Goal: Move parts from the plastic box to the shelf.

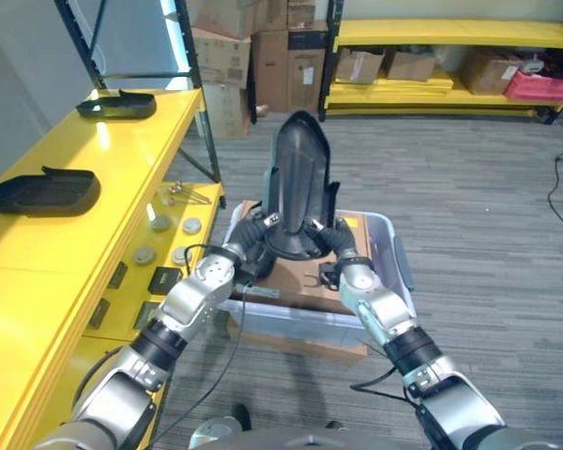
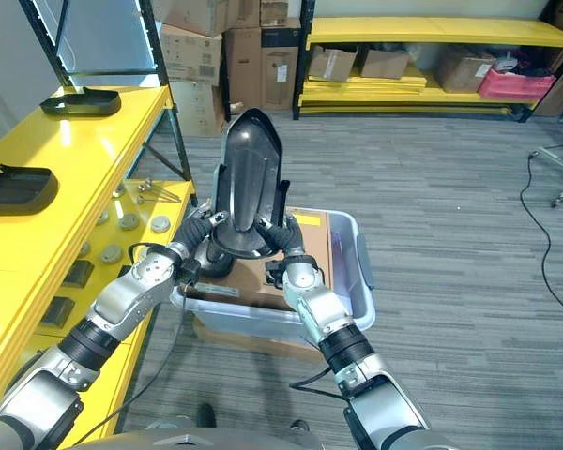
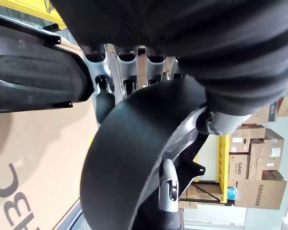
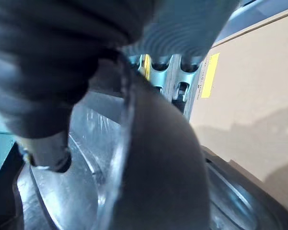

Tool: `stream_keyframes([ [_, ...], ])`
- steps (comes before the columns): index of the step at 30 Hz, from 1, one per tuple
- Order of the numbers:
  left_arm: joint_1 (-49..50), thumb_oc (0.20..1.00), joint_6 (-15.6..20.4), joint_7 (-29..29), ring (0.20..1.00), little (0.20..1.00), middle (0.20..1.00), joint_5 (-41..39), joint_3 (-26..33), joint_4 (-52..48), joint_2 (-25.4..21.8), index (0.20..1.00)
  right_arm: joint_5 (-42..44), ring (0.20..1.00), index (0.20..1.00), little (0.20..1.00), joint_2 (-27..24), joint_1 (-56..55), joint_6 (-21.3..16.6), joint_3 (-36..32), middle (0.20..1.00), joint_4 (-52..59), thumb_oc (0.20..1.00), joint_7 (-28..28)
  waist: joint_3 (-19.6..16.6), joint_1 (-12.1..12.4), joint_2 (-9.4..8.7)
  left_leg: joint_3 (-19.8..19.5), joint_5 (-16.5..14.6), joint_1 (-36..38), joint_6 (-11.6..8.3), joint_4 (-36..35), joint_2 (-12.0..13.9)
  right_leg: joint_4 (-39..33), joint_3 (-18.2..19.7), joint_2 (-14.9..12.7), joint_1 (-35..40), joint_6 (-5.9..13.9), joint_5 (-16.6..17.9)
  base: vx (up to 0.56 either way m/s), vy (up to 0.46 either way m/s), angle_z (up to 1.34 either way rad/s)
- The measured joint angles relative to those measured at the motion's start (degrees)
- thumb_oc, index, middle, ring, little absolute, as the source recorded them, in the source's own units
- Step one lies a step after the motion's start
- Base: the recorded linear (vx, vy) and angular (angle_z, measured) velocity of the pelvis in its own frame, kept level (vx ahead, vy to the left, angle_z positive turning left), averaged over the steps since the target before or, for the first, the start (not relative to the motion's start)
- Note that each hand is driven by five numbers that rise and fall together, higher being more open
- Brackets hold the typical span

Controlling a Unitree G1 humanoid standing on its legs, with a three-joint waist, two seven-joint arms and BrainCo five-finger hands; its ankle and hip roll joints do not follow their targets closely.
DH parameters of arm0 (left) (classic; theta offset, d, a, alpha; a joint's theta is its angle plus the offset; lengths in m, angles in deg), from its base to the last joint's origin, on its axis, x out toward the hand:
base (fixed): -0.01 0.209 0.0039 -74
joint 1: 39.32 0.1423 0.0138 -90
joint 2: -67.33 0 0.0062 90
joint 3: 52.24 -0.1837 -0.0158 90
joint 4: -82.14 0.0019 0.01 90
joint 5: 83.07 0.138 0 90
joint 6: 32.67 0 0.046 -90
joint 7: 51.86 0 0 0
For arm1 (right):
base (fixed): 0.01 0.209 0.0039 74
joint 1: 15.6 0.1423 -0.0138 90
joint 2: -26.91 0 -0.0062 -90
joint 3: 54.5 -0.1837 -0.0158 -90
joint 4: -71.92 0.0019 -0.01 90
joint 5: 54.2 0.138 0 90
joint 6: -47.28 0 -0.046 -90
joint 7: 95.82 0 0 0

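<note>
Both hands' fingers (image 3: 126,72) seemingly around part (image 1: 298,183)

Cardboard boxes (image 1: 253,56) were stacked against the far wall — more were stored on a low yellow rack (image 1: 450,70), alongside a pink bin (image 1: 540,86). Grey carpet (image 1: 469,187) was laid throughout.

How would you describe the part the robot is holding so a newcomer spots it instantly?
Find the clear plastic box on the floor beside the yellow shelf. Above it, the left hand and right hand hold a black part upright; unlike the flat parts shelved, it stands tall.
</note>
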Motion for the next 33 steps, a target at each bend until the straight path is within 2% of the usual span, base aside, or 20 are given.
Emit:
stream_keyframes([
  [6,0.0,0.2,2.3,2.6,0.2,0.2,0.2,-2.2,0.4,0.0,-0.2,0.2,0.2,1.0,1.0,1.0,0.0,2.1,0.0,-0.1,1.0,0.5,1.0,-1.7,0.0,0.0,0.05,0.0,0.0,0.0,0.0,0.0,0.0,0.0,0.0,0.0,0.0,0.0,0.0,0.0,0.0,0.0],
  [17,2.2,0.2,8.2,3.8,0.2,0.2,0.2,-2.0,5.4,-0.1,-0.3,0.2,-0.2,1.0,1.0,1.0,-0.2,1.8,-0.4,-2.9,1.0,2.3,1.0,-2.2,0.0,0.3,0.14,0.0,0.0,0.1,0.01,0.0,0.0,-0.1,0.1,0.0,0.0,0.01,0.0,0.0,0.0,0.0],
  [21,7.3,0.2,13.9,4.0,0.2,0.2,0.2,-1.5,11.5,-0.5,-1.4,0.2,-10.8,1.0,1.0,1.0,-3.9,-4.7,-0.5,-6.8,1.0,2.6,1.0,-1.5,0.0,0.7,0.09,0.0,-0.2,-0.2,0.0,0.0,0.0,-0.1,0.2,0.0,-0.3,0.14,-0.1,-0.04,0.036,-0.01],
  [22,9.1,0.2,15.5,4.3,0.2,0.2,0.2,-1.3,14.5,-1.8,-1.8,0.2,-13.5,1.0,1.0,1.0,-6.0,-7.6,-0.3,-7.9,1.0,2.5,1.0,-1.3,0.0,0.9,0.1,0.0,-0.2,-0.5,0.02,-0.1,-0.1,-0.1,0.2,0.0,-0.5,0.14,-0.1,-0.05,0.036,0.0],
  [23,13.1,0.2,18.1,4.9,0.2,0.2,0.2,-0.2,20.0,-5.0,-3.2,0.2,-16.8,1.0,1.0,1.0,-9.0,-13.6,0.8,-10.6,1.0,1.7,1.0,-1.0,0.1,1.0,0.05,0.0,-0.2,-0.6,0.02,-0.2,-0.1,-0.4,0.2,0.0,-0.6,0.15,-0.1,-0.05,0.026,-0.01],
  [25,16.2,0.2,20.8,6.0,0.2,0.2,0.2,0.6,25.3,-6.7,-4.7,0.2,-19.4,1.0,1.0,1.0,-10.4,-19.4,1.8,-12.9,1.0,0.6,1.0,-0.6,0.1,1.0,0.07,0.0,-0.4,-0.7,0.03,-0.3,-0.1,-0.6,0.2,0.1,-0.6,0.25,-0.2,-0.05,0.016,-0.02],
  [27,17.5,0.2,22.3,6.5,0.2,0.2,0.2,0.8,29.3,-6.9,-5.9,0.2,-21.8,1.0,1.0,1.0,-10.5,-23.0,2.2,-14.6,1.0,-1.2,1.0,1.2,0.1,1.0,0.06,-0.1,-0.5,-1.2,0.0,-0.4,0.0,-0.8,0.2,0.2,-0.6,0.28,-0.2,-0.11,-0.019,0.04],
  [28,19.9,0.2,23.4,6.1,0.2,0.2,0.2,0.8,33.3,-8.2,-7.3,0.2,-25.0,1.0,1.0,1.0,-10.3,-26.5,1.9,-15.9,1.0,-3.1,1.0,4.0,0.2,1.3,0.12,-0.8,-0.5,-1.9,-0.01,-0.4,-0.1,-0.8,-0.2,0.3,-0.8,0.41,-0.3,-0.12,-0.041,0.18],
  [31,21.6,0.2,24.4,5.9,0.2,0.2,0.2,0.8,35.5,-9.5,-8.0,0.2,-27.4,1.0,1.0,1.0,-10.1,-30.4,1.9,-16.2,1.0,-5.6,1.0,7.6,0.2,1.8,0.13,-3.2,-0.5,-3.2,-0.2,-0.4,-0.3,-0.5,-0.2,0.4,-0.9,0.92,-1.1,-0.07,-0.043,0.42],
  [33,22.6,0.2,24.9,5.4,0.2,0.2,0.2,0.8,36.2,-9.6,-7.9,0.2,-29.0,1.0,1.0,1.0,-9.8,-32.8,1.2,-16.2,1.0,-7.2,1.0,9.9,0.4,1.8,0.44,-6.1,0.9,-4.2,0.18,-0.4,-0.8,0.7,0.4,0.9,-0.6,0.97,-1.8,-0.07,-0.077,0.88],
])
